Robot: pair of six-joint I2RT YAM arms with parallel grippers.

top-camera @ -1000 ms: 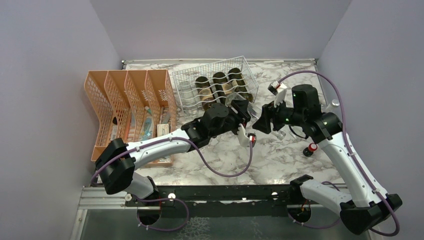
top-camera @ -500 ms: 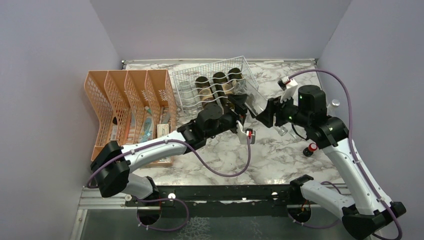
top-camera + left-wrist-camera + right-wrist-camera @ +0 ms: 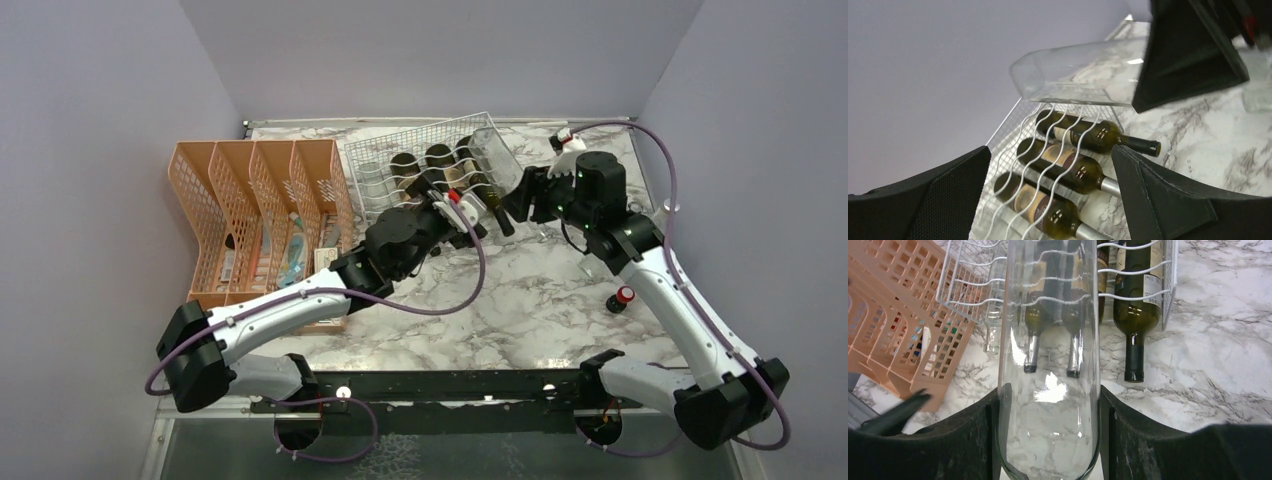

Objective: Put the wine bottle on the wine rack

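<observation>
Left arm: stretched forward and rightward from its base, its wrist at the near side of the wine rack.
Left gripper: jaws spread wide with nothing between them, facing the racked dark bottles.
Right arm: bent at the elbow, reaching back and inward to the rack's right end.
Right gripper: clamped on the clear wine bottle, one finger on each side of the glass.
Bottle's place: over the rack's right end, above the dark bottles; contact with the wires cannot be told.
Bottle's axis: nearly level, roughly parallel to the racked bottles, its broad base pointing away from the gripper toward the back wall.
</observation>
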